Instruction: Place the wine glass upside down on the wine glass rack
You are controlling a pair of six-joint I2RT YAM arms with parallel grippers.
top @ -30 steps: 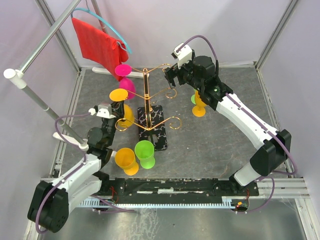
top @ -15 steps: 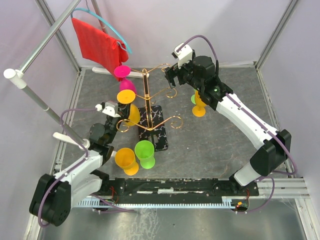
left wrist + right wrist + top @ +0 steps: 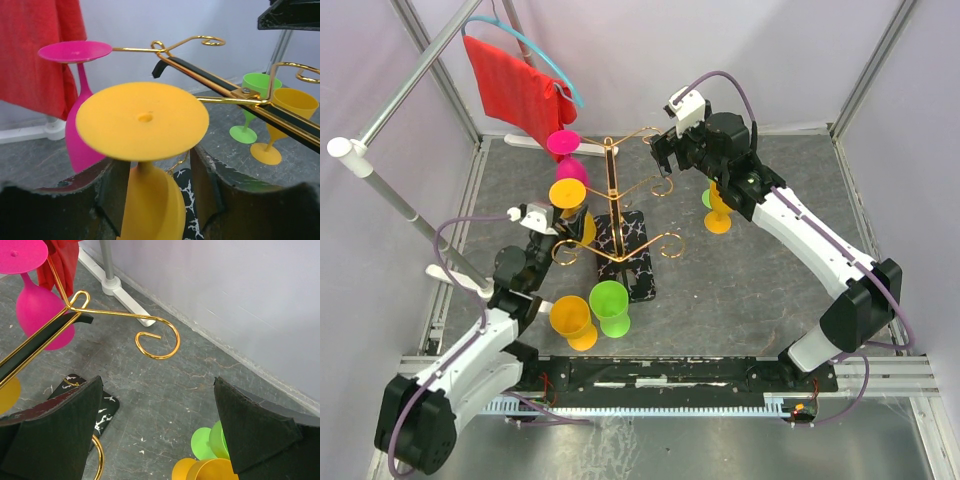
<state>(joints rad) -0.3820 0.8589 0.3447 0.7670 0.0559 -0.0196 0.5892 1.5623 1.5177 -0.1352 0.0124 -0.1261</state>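
The wine glass rack [image 3: 613, 195] is a gold wire tree on a black marbled base [image 3: 632, 255] at mid table. A pink wine glass [image 3: 571, 168] hangs upside down on its upper left arm. My left gripper [image 3: 558, 228] is opening around an orange wine glass [image 3: 568, 193], upside down against the rack's left side. In the left wrist view its foot [image 3: 142, 120] faces up between my fingers [image 3: 160, 172], with gold wire just under it. My right gripper [image 3: 662, 160] is open and empty beside the rack's upper right scroll [image 3: 165, 337].
An orange glass [image 3: 570, 318] and a green glass [image 3: 612, 305] stand in front of the rack's base. Another orange glass [image 3: 720, 215] and green glass [image 3: 706, 198] stand under my right arm. A red cloth [image 3: 520, 90] hangs on a blue hanger at the back left.
My left gripper has carried the orange glass right, in against the rack's left side below the pink glass. The right arm has barely moved.
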